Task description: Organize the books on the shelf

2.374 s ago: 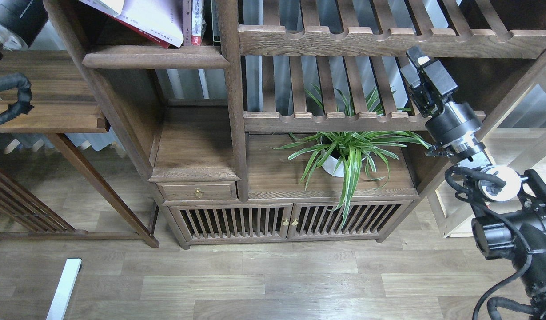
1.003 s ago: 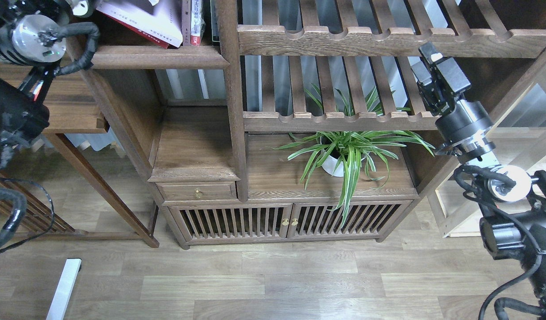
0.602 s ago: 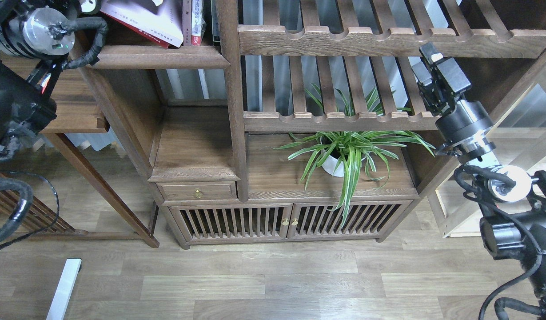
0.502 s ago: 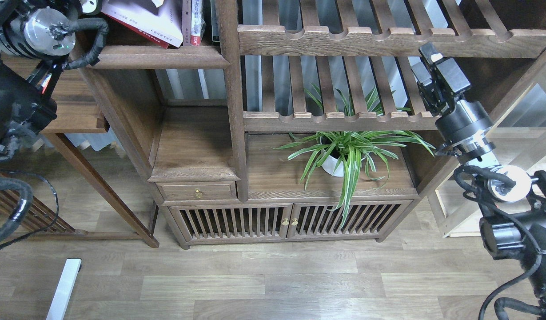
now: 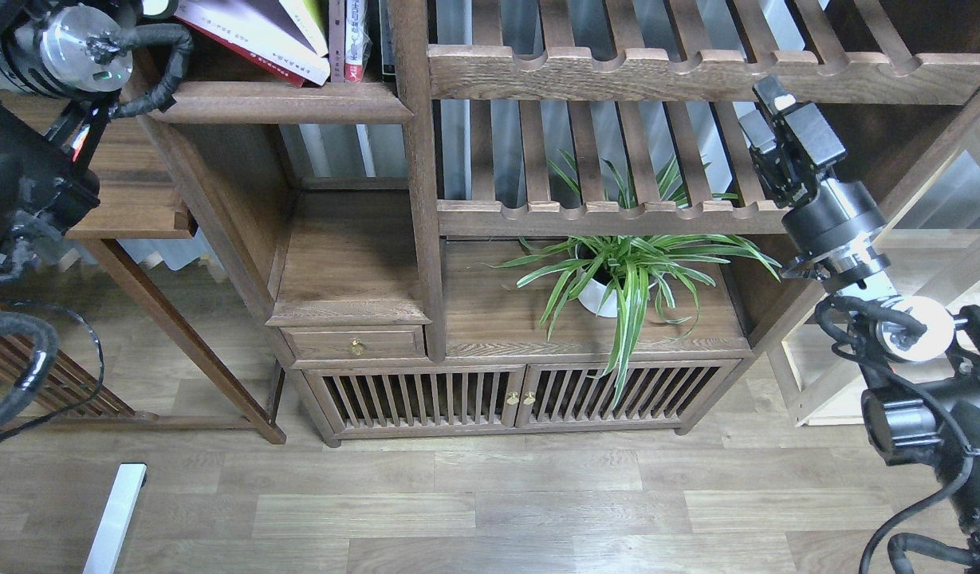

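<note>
Right gripper [image 5: 765,100], black with a pale tip, is raised in front of the slatted racks on the right side of the unit; its opening cannot be judged from this angle, and nothing is seen in its grasp. Left gripper is out of frame: only the left arm's silver-capped joint [image 5: 71,44] and black cable loom show at the top left corner, just beside the shelf's end.

Nearest, grey-brown wood-plank flooring [image 5: 490,510] runs across the bottom. On it stands the dark brown wooden cabinet, with two slatted doors [image 5: 509,395] bearing brass knobs and a small drawer [image 5: 354,343] above the left door. On the cabinet top a green-and-white striped spider plant in a white pot [image 5: 617,275] sits, its leaves hanging over the front edge.

Farther up, the dark brown solid-plank shelf with a rounded moulded front edge [image 5: 278,102] carries the books: a dark red paperback [image 5: 242,49] lies tilted lowest, a white paperback [image 5: 254,24] rests on it, and a yellow-green one [image 5: 308,16] leans on top, all cut off by the frame. Narrow upright red and white spines [image 5: 350,36] stand just to their right.
</note>
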Motion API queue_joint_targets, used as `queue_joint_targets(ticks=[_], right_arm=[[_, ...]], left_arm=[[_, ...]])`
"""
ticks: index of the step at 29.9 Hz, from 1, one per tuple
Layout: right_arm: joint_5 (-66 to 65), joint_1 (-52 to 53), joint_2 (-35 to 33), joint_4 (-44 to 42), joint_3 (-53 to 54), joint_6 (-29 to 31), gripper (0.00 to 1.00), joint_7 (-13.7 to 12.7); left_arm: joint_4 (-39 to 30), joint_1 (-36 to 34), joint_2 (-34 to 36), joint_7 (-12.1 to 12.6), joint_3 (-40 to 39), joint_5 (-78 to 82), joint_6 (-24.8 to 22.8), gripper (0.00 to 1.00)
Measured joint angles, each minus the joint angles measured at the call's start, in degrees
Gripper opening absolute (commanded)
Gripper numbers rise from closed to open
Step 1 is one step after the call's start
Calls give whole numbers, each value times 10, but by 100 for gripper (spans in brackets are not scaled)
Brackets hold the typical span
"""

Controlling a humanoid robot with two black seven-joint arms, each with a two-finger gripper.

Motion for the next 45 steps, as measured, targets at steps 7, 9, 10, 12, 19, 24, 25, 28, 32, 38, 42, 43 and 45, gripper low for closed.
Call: queue_joint_targets(ticks=[7,9,10,12,19,24,25,28,32,38,42,43,45], right_arm=[[0,0,-2,0,0,0,82,0],[0,0,-3,0,0,0,82,0],[0,0,-4,0,0,0,82,0],[0,0,-5,0,0,0,82,0],[0,-1,-5,0,-1,0,83,0],[0,-2,-5,-1,-1,0,82,0],[0,-2,-5,-1,-1,0,82,0],[0,-2,-5,-2,-2,0,82,0],[0,-1,-4,-2,-3,0,82,0],[0,0,-4,-2,-5,0,82,0],[0,0,-6,-2,-4,0,82,0],[0,0,-6,-2,-4,0,82,0],[0,0,-7,-2,-3,0,82,0]], left_arm=[[2,-15,-17,0,1,0,1,31],[3,-16,-17,0,1,0,2,31],[3,-16,-17,0,1,0,4,32],[3,-18,-16,0,1,0,5,33],[3,-36,-17,1,1,0,6,33],[3,-55,-18,3,1,0,9,34],[3,-60,-18,3,1,0,11,34],[3,-70,-18,4,1,0,12,36],[2,-84,-14,6,1,0,13,36],[1,-113,-13,10,1,0,13,36],[1,-126,-12,11,0,0,13,37],[1,-128,-12,11,0,0,13,37],[-2,-130,-12,12,0,0,13,37]])
